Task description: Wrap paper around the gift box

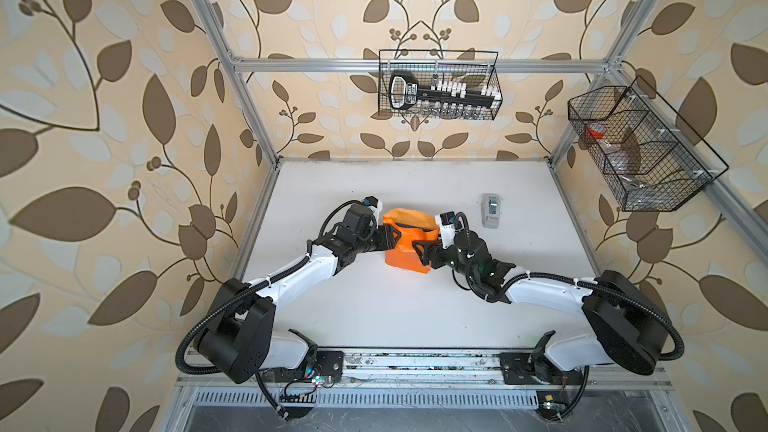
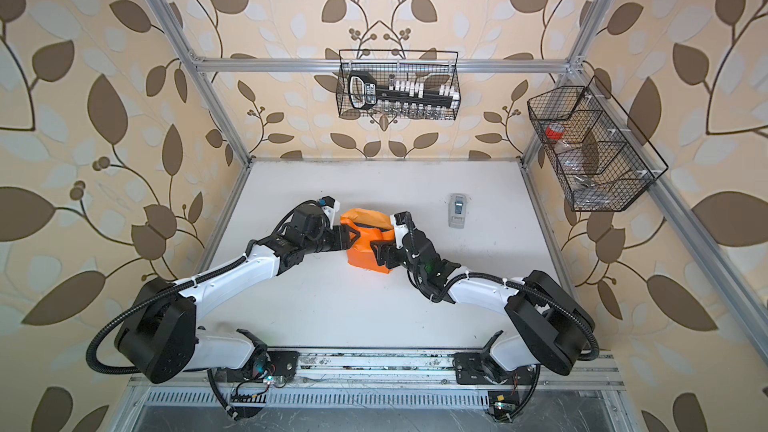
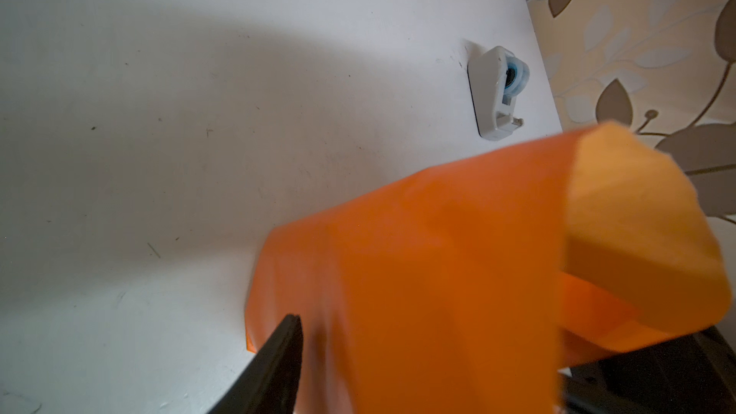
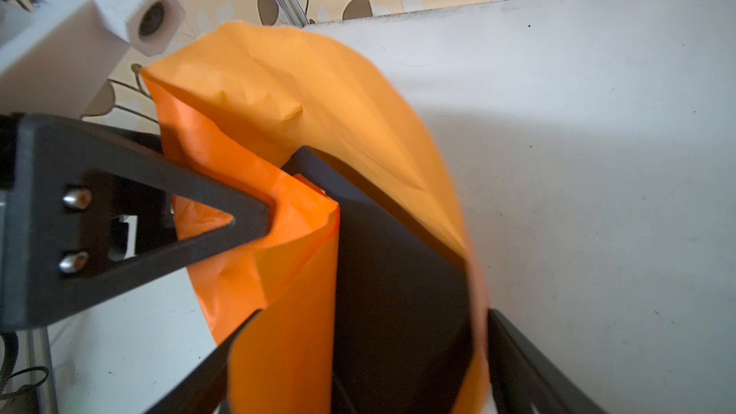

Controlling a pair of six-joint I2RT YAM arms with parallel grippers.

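Left end effector (image 1: 392, 238): at the left side of the wrapped bundle, with its triangular finger (image 4: 159, 213) pushed into the paper (image 1: 401, 257) near the top edge. In the left wrist view paper fills the gap between its fingers, and whether they pinch it cannot be told.
Right end effector (image 1: 420, 252): at the bundle's right side, jaws spread wide astride the gift box (image 4: 398, 272), with a finger (image 4: 529, 364) close against the paper on each flank. Whether they squeeze cannot be told.
Gift box: stands on the white counter (image 1: 374, 309) between the two end effectors. One black face is bare towards the right wrist camera; the rest is under paper.
Paper: orange, folded up around the box. One loose flap arches over the top and another stands up, creased, along the left side.
Tape dispenser (image 1: 490, 209): on the counter, to the right and further back, well apart from the bundle.
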